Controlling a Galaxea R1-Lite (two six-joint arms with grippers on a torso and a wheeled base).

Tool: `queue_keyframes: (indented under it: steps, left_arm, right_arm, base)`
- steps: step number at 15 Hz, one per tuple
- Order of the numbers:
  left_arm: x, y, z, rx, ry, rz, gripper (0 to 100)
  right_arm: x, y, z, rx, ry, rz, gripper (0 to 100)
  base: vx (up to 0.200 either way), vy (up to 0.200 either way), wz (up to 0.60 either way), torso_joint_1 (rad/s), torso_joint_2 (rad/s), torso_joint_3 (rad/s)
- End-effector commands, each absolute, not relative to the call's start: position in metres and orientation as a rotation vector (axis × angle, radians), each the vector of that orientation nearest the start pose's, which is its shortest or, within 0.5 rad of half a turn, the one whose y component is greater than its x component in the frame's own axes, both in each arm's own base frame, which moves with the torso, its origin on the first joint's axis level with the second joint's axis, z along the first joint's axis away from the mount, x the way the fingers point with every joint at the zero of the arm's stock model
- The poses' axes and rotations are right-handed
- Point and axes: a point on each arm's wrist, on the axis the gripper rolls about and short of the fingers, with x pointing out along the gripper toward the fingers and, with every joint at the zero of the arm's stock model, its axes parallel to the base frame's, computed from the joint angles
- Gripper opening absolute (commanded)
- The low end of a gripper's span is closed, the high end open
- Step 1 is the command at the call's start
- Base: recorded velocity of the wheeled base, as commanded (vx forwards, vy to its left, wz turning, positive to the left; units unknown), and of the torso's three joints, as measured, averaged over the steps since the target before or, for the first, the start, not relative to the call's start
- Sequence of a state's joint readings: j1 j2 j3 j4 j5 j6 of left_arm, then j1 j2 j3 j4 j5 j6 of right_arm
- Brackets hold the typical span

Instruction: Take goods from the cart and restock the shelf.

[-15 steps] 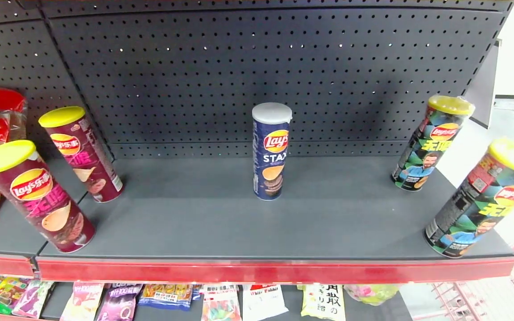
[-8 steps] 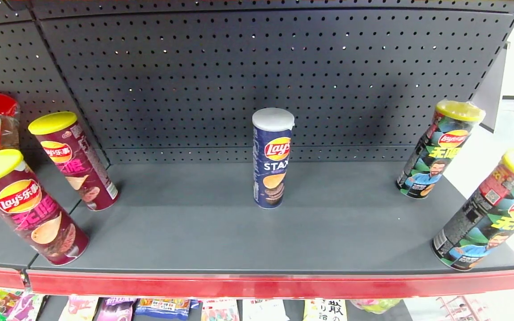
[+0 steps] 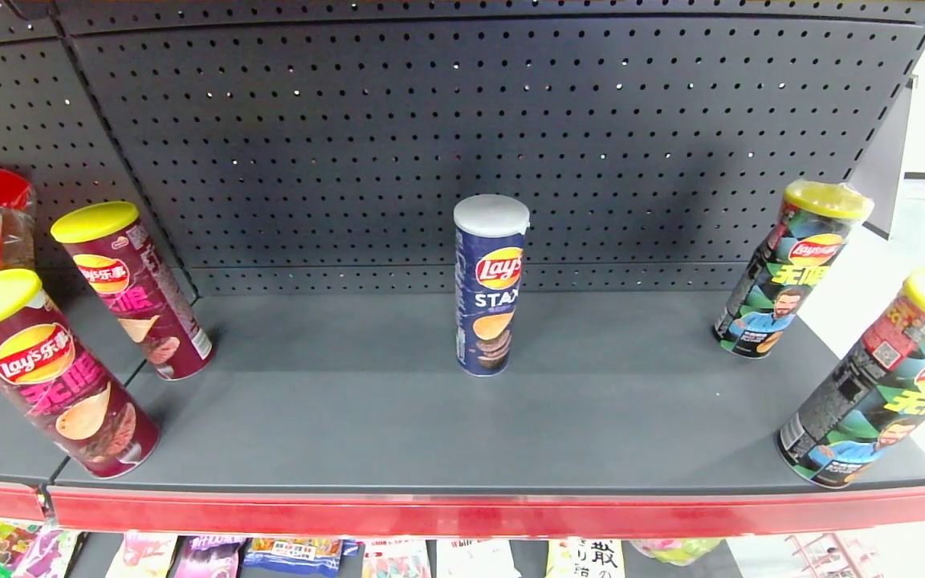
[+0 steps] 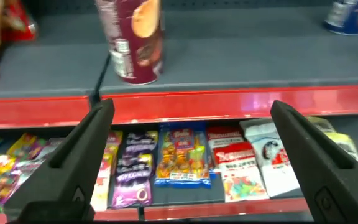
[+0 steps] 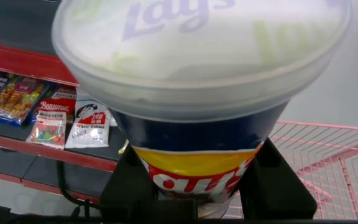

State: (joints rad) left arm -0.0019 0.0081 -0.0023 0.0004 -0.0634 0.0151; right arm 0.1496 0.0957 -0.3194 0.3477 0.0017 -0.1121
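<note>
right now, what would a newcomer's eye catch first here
First, the dark blue cylindrical chip can with a clear plastic lid, clamped in the right gripper close to its wrist camera. Next, a dark blue can with a grey lid standing alone on the dark grey shelf, flanked by two maroon yellow-lidded cans on the left and two green-and-black cans on the right.

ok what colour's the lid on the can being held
Translucent white lid on the can, best in right wrist view.
</note>
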Motion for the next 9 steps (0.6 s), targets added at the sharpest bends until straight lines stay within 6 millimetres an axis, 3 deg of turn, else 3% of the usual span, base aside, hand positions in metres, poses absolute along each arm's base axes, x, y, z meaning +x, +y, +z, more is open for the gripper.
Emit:
queue_keyframes:
  steps: [1,2,3,4,7,9]
  left_arm:
    - [-0.023,-0.002,0.078,0.022,-0.016,-0.083,100]
    - [-0.029,-0.002,0.138,-0.049,-0.113,-0.143,100]
    - [-0.022,-0.001,0.177,-0.131,-0.106,-0.202,100]
    - [-0.021,-0.001,0.194,-0.131,-0.113,-0.298,100]
    - [0.000,-0.008,0.179,-0.015,0.033,-0.575,100]
    - [0.024,-0.017,0.189,-0.001,0.134,-0.721,100]
  right_arm:
    - [-0.043,-0.006,0.129,-0.110,0.118,0.158,0]
    - [-0.043,-0.007,0.129,-0.092,0.118,0.154,0]
    - [-0.043,-0.006,0.129,-0.092,0.123,0.149,0]
    - [-0.043,-0.007,0.128,-0.093,0.123,0.145,0]
    - [-0.042,-0.006,0.126,-0.093,0.131,0.120,0]
    - [-0.042,-0.006,0.127,-0.088,0.127,0.132,0]
  base:
    - [0.000,0.000,0.00,0.000,0.00,0.000]
    - [0.000,0.000,0.00,0.000,0.00,0.000]
    - [0.000,0.000,0.00,0.000,0.00,0.000]
    - [0.000,0.000,0.00,0.000,0.00,0.000]
    - [0.000,0.000,0.00,0.000,0.00,0.000]
    - [0.000,0.000,0.00,0.000,0.00,0.000]
